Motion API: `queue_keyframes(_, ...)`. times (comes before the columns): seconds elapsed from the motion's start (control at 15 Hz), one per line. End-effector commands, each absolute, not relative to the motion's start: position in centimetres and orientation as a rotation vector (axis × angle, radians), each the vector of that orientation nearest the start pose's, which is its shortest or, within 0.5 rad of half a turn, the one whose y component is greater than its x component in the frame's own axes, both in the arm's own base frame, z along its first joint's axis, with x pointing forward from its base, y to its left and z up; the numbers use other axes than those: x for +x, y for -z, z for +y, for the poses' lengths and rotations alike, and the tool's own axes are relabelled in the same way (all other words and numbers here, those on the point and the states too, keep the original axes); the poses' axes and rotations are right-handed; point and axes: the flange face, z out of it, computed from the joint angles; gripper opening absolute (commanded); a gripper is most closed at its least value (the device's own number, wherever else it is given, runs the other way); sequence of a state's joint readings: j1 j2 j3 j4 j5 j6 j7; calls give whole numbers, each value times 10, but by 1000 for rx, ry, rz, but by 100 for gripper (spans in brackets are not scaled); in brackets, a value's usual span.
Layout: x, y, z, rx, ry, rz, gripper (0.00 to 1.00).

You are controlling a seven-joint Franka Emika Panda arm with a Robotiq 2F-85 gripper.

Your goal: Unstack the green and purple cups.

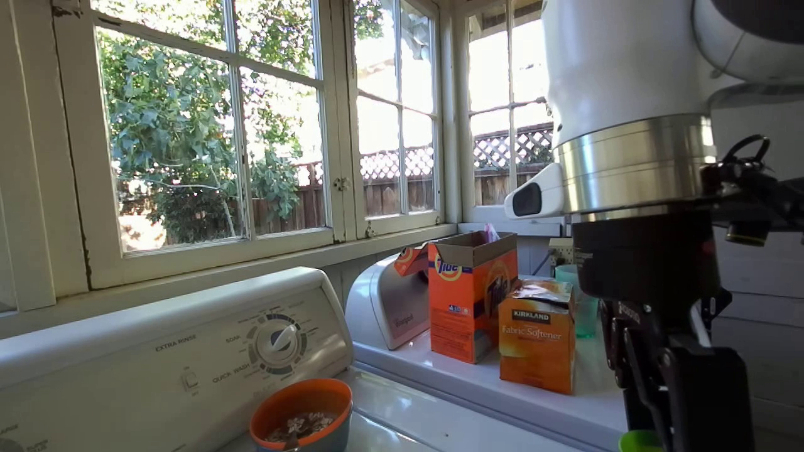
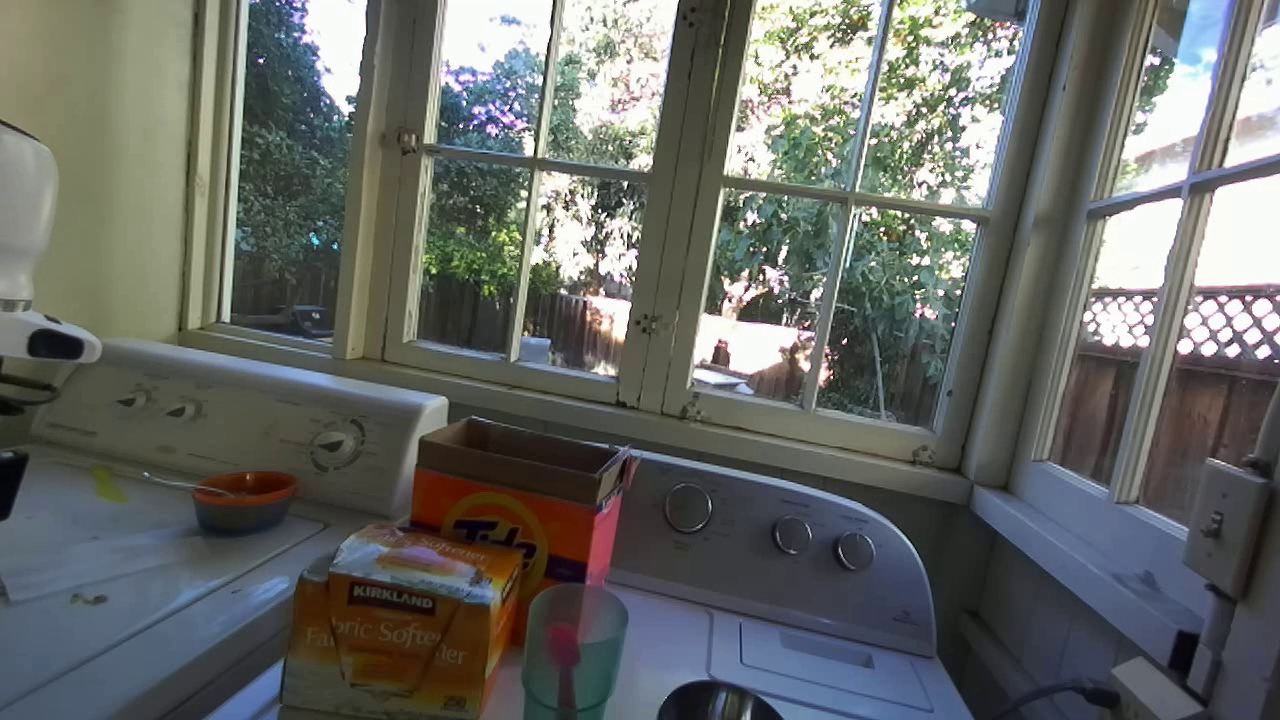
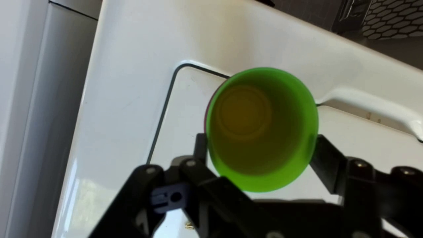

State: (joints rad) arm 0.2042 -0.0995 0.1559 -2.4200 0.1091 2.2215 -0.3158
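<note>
Now gripping the green cup [image 3: 262,132] in the claw [image 3: 259,145], closed to cup width over the white surface [image 3: 138,66], with a sliver of purple cup [image 3: 206,119] showing.

Going off the softener box [image 1: 537,351] in an exterior view: Tide box [image 1: 455,320] is back-left, tumbler [image 1: 587,316] back-right, bowl [image 1: 334,434] with a spoon [image 2: 185,484] in it well out front-left, and the cup stack [image 1: 639,442] is front-right, held in the tool [image 3: 259,147].
</note>
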Motion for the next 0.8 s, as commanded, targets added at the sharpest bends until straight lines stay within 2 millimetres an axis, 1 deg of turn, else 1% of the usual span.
queue_keyframes(0.0,446,-328,168,-2957,-210,-899,52)
queue_keyframes(0.33,458,-317,170,-2978,-221,-905,52)
queue_keyframes(0.6,465,-316,172,-2992,-205,-906,52)
queue_keyframes(0.67,466,-317,172,-2997,-198,-907,62)
queue_keyframes(0.73,468,-318,173,-3002,-187,-904,94)
